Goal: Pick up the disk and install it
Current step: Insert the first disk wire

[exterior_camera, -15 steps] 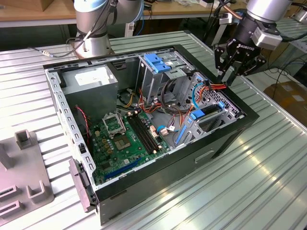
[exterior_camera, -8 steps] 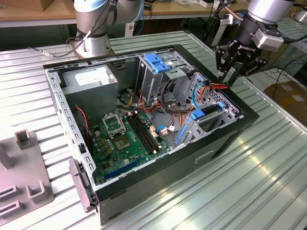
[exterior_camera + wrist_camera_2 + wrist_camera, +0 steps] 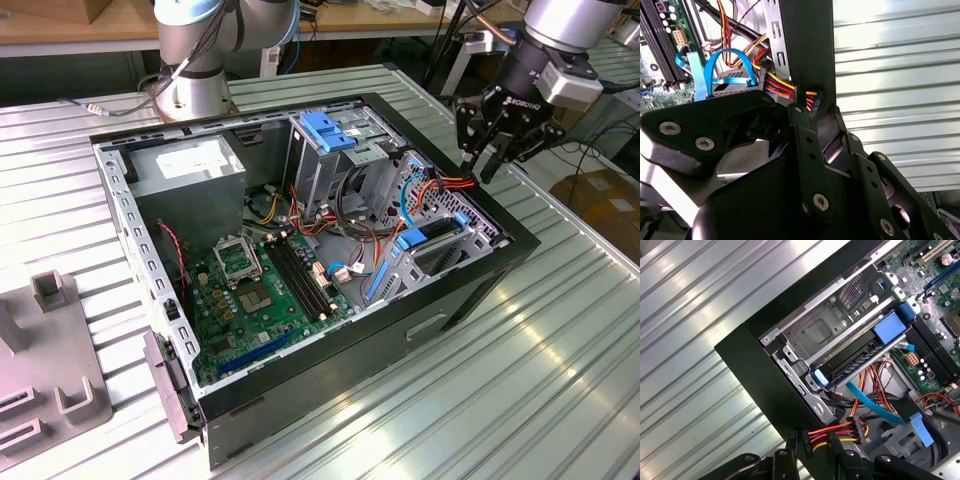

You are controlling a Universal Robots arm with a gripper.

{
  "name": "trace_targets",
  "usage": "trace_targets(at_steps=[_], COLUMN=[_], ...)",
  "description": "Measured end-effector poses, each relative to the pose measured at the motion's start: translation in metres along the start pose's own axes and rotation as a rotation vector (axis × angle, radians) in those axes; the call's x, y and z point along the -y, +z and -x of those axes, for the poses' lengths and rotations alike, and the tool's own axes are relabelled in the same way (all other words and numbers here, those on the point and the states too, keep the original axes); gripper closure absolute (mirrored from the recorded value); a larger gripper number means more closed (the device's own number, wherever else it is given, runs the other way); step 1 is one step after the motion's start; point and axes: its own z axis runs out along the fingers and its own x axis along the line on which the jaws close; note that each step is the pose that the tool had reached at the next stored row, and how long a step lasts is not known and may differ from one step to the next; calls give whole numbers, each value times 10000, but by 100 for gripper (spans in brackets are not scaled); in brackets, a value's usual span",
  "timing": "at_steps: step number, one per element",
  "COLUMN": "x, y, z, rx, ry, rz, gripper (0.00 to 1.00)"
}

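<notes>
The disk (image 3: pixel 856 361) lies in the metal bay at the corner of the open computer case (image 3: pixel 470 290), a dark slab with blue plastic rails at both ends; in the exterior view the disk (image 3: pixel 438 250) sits towards the right. My gripper (image 3: pixel 478 170) hangs over the case's rim just beyond that bay. In both wrist views its fingers stand on either side of a black power plug (image 3: pixel 809 442) with red, orange and yellow wires, and they are still part open. The gripper (image 3: pixel 812 444) and plug (image 3: pixel 815 102) are close above the black case wall.
A blue data cable (image 3: pixel 875 405) and wire bundles run beside the bay. The case also holds a motherboard (image 3: pixel 260 285), a grey power supply box (image 3: pixel 190 170) and a cage with a blue handle (image 3: pixel 330 130). A second arm's base (image 3: pixel 190 70) stands behind; a grey fixture (image 3: pixel 50 350) lies at the exterior view's left.
</notes>
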Motion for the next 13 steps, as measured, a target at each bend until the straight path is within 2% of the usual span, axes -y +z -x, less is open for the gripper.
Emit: trace_targets(at_steps=[2, 3, 10, 11, 13], x=[-6, -6, -5, -5, -6], y=[7, 17, 50, 54, 56], z=[-4, -4, -4, -3, -4], rx=[-1, -9, -34, -33, -35], ry=[-175, -473, -1737, -1739, -1740], rz=[-7, -10, -37, -39, -36], gripper=[63, 63, 63, 71, 71])
